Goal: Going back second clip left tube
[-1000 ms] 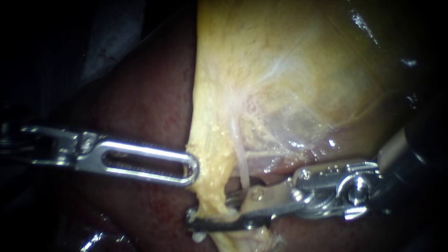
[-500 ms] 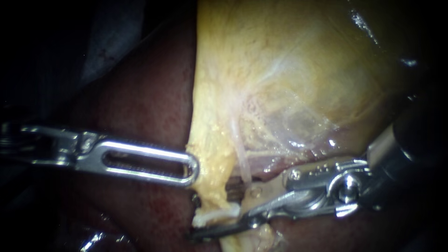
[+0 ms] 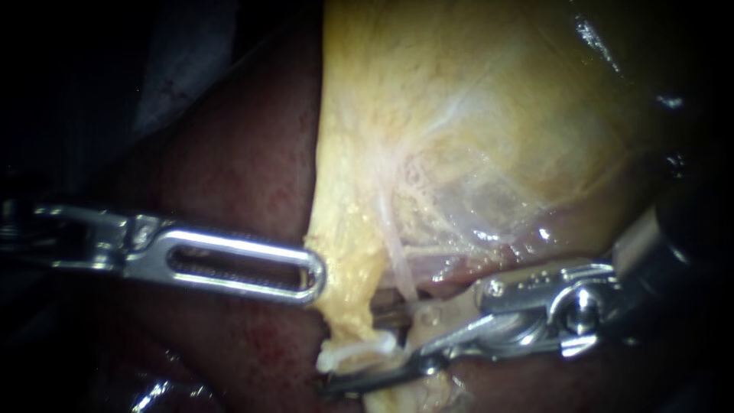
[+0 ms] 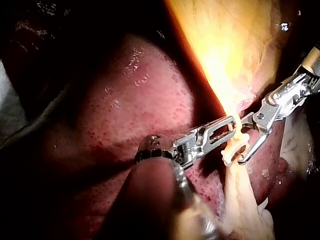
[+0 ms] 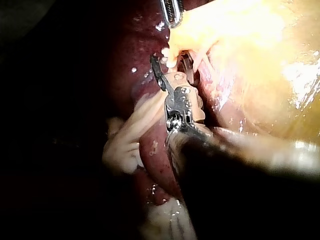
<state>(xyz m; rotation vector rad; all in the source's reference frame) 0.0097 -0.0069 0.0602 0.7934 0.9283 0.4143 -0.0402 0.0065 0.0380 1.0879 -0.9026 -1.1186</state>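
Observation:
The left tube [image 3: 348,306] runs down as a yellow stalk from the gallbladder [image 3: 474,115]. A white clip [image 3: 359,350] sits across it. My right instrument [image 3: 350,348] comes in from the right with its jaws open, one above and one below the clip, and a gap shows around it. In the left wrist view the clip [image 4: 235,150] lies between those open jaws. My left instrument [image 3: 312,271], with a slotted jaw, is shut on the yellow tissue edge just above. The right wrist view shows the clip [image 5: 167,55] ahead of the right instrument [image 5: 171,65].
Dark red liver [image 3: 229,176] lies behind and below both instruments. A thin pale tube [image 3: 399,268] runs beside the left tube, close to the right instrument's upper jaw. Pale loose tissue [image 5: 125,142] hangs beside the right shaft.
The right instrument's jaws have opened off the tube and the instrument has drawn back a little to the right. The white clip stays on the tube. The left instrument has held still.

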